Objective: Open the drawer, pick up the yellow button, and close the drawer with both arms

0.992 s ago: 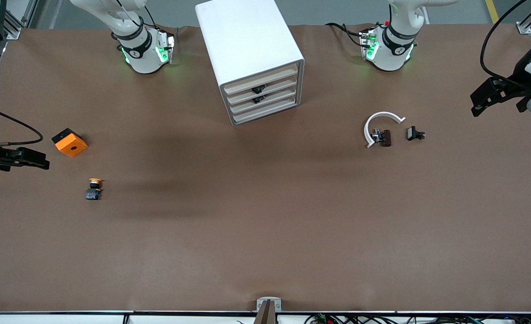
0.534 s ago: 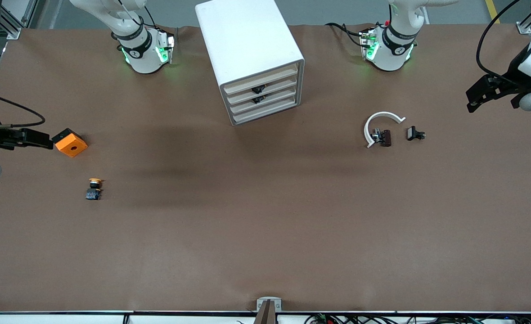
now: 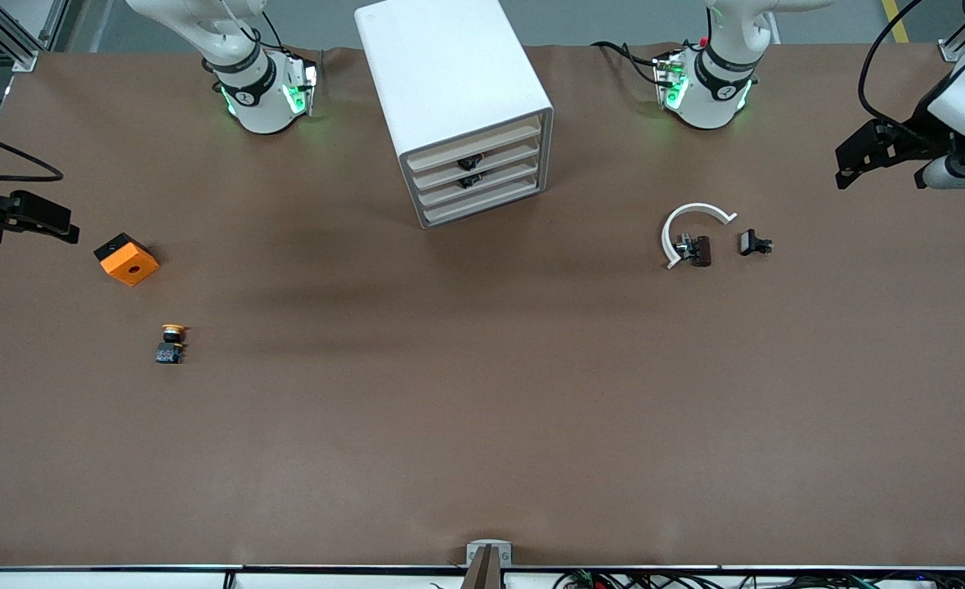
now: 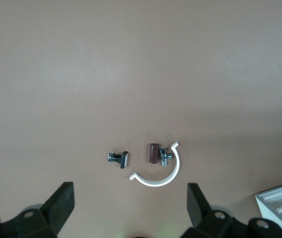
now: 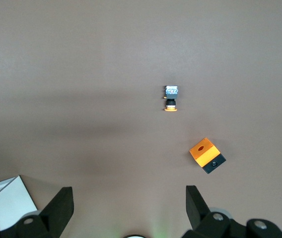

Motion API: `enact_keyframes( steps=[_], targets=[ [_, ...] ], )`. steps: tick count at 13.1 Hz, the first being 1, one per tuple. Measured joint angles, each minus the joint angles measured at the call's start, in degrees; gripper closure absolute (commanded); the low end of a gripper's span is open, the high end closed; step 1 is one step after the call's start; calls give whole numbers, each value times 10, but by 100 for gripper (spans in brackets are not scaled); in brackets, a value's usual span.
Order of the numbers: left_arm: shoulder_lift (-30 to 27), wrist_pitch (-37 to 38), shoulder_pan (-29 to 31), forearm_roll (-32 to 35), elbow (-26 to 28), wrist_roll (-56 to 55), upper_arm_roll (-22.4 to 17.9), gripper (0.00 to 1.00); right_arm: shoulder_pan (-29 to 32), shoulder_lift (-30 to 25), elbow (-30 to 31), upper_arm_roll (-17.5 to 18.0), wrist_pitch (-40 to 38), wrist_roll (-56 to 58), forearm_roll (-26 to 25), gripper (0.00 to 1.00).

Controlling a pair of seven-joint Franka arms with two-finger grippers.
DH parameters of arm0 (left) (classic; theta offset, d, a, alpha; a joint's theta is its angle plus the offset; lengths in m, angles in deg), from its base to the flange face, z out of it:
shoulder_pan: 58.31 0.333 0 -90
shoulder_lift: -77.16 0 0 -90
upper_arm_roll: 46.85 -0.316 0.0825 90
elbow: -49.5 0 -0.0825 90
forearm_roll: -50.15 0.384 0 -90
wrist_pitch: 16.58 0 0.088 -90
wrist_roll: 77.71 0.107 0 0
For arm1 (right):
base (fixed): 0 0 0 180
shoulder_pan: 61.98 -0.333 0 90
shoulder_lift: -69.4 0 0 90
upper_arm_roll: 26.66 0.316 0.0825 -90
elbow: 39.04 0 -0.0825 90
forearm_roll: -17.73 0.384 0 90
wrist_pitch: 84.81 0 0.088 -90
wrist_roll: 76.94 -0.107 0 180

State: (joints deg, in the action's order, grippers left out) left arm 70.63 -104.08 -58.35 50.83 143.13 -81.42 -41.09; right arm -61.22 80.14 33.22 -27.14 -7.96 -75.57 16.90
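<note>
left gripper point(image 3: 846, 168) wide open, holds nothing, up over table point(image 3: 482, 425) at left arm's end. right gripper point(image 3: 61, 227) wide open too, holds nothing, up just beside orange block point(image 3: 127, 259). button point(image 3: 171, 343) lies on table, nearer front camera than orange block. white drawer box point(image 3: 458, 106) stands well apart, all drawers shut.

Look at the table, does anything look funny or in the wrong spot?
Yes. The button lies out on the bare table, nearer the front camera than the orange block, not in a drawer. The white drawer cabinet sits turned at an angle. Both the left gripper and right gripper hang open, holding nothing.
</note>
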Motion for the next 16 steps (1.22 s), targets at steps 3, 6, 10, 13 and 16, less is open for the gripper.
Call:
enact_keyframes(
  steps=[3,6,10,13,16],
  targets=[
    [-6,5,0,-21,0,0,0,0,0,-45,64,-11,41,0,4,0],
    [-7,7,-1,-22,0,0,0,0,-9,-99,140,-32,81,0,11,0],
    [-6,7,-3,-12,1,0,1,0,-26,-130,161,-53,85,0,11,0],
    [-6,7,-3,-4,0,0,1,0,-25,-144,173,-57,86,0,11,0],
    [-5,7,-3,3,-2,0,1,0,-24,-155,198,-56,91,0,12,0]
  ],
)
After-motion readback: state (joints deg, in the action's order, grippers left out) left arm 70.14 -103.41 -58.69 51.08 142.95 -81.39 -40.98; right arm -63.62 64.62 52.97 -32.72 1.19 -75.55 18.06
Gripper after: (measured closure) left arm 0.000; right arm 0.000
